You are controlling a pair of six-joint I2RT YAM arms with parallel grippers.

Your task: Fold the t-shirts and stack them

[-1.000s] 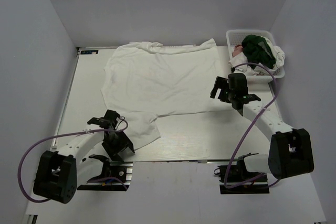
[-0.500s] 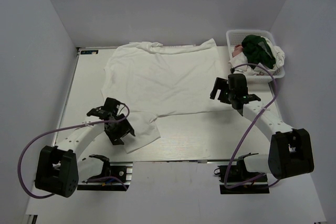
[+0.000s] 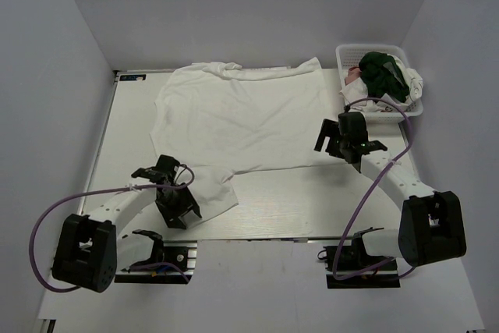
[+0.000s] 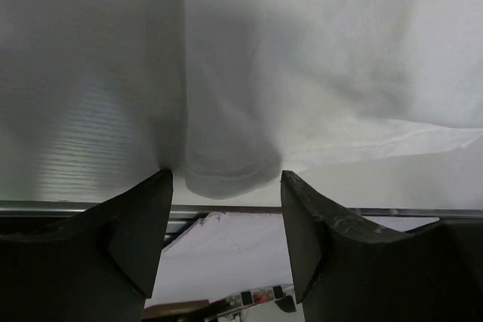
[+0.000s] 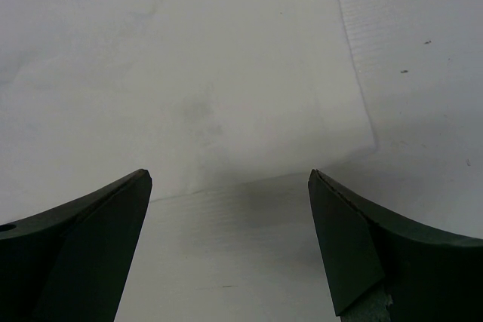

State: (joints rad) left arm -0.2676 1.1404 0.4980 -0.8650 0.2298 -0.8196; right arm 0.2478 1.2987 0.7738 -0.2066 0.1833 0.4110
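Observation:
A plain white t-shirt lies spread flat on the table, with one sleeve reaching toward the near edge. My left gripper is open just over that sleeve's left side. In the left wrist view the sleeve's rounded hem lies between my open fingertips, ungripped. My right gripper is open over the shirt's near right edge. In the right wrist view the shirt's hem and corner lie just beyond the right gripper. A dark green shirt, a pink one and a white one are bunched in the basket.
A white plastic lattice basket stands at the far right corner. The table's metal near edge runs just under my left gripper. White walls close in the left, back and right. The purple cables loop beside both arms.
My left gripper moved away from the near edge over the sleeve, then back down toward the near edge. The right gripper shifted only slightly. The shirt has not moved.

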